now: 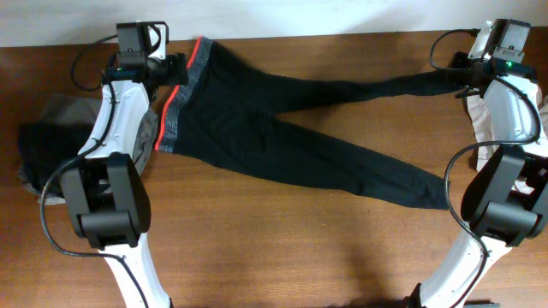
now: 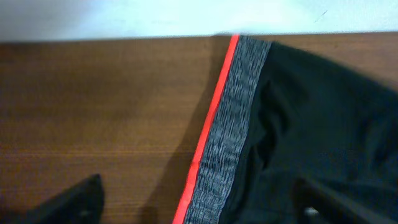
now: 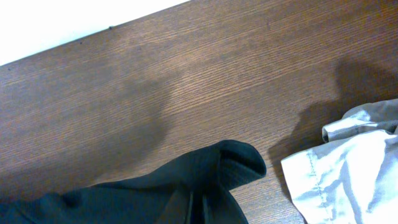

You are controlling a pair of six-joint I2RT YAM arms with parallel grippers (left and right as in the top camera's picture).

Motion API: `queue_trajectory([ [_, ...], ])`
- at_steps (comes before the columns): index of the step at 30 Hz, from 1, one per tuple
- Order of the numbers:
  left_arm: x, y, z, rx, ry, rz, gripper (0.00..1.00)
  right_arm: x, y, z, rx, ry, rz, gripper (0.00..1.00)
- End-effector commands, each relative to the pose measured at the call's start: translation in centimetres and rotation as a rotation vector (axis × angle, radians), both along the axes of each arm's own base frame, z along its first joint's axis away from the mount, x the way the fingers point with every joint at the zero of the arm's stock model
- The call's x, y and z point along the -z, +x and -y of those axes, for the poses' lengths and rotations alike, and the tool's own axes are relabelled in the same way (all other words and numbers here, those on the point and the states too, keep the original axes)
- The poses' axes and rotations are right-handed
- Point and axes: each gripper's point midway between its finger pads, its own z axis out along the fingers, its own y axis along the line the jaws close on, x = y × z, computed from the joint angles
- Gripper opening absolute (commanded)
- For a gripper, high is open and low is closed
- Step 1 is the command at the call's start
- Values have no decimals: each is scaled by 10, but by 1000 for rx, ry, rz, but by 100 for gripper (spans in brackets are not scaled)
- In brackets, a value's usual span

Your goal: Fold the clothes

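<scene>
Left arm [image 1: 116, 120] stretches to the far edge, left jaws spread either side of the grey, orange-lined waistband [image 2: 233, 124] of long black leggings [image 1: 257, 128] flat on the brown wooden surface [image 1: 257, 248]. Right arm [image 1: 509, 111] stretches likewise, right jaws over the far cuff [image 3: 230, 165]; their grip cannot be told.

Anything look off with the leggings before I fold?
Yes. The leggings lie splayed in a V, legs not stacked: the upper leg runs to the right gripper, and the lower leg slants toward the robot. The upper leg's cuff is curled. The waistband shows its red-orange edge.
</scene>
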Motion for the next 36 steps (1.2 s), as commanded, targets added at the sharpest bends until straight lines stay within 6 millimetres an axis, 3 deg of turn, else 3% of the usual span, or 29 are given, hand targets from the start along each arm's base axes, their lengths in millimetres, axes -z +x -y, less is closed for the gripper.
queue_trajectory([
  [1, -2, -1, -5, -15, 6, -6, 99, -7, 5, 2, 7, 3, 20, 4],
  [2, -2, -4, -5, -15, 5, -18, 99, -7, 5, 2, 8, 3, 20, 8],
  [3, -1, -9, -3, -10, 2, -36, 99, -7, 4, 1, 8, 4, 16, 30],
  [4, 1, -15, 0, -5, -2, -65, 99, -5, 3, 1, 8, 8, 8, 64],
  [5, 4, -21, 2, -1, -4, -94, 99, -3, 0, 0, 10, 15, -3, 91],
  [6, 7, -28, 3, 2, -5, -124, 99, 0, -3, -2, 19, 33, -20, 97],
  [10, 26, -60, 9, 11, -8, -275, 99, 11, -18, -22, -4, 152, -87, 98],
  [11, 30, -68, 10, 13, -9, -313, 95, 12, -22, -31, -27, 192, -99, 98],
  [14, 37, -88, 15, 27, -9, -400, 84, 5, -36, -61, -105, 332, -130, 98],
  [16, 38, -97, 17, 44, -1, -432, 82, -3, -46, -76, -137, 397, -149, 95],
  [21, 34, -128, 31, 90, 15, -535, 68, -23, -100, -121, -213, 454, -315, 88],
  [24, 28, -136, 35, 124, 35, -550, 57, -30, -130, -147, -271, 467, -416, 84],
  [30, 22, -143, 33, 119, 52, -562, 53, -38, -169, -194, -343, 491, -567, 82],
  [33, 35, -153, 33, 121, 51, -598, 47, -38, -182, -222, -405, 469, -619, 81],
  [36, 54, -161, 32, 121, 51, -625, 46, -33, -188, -227, -358, 391, -664, 82],
])
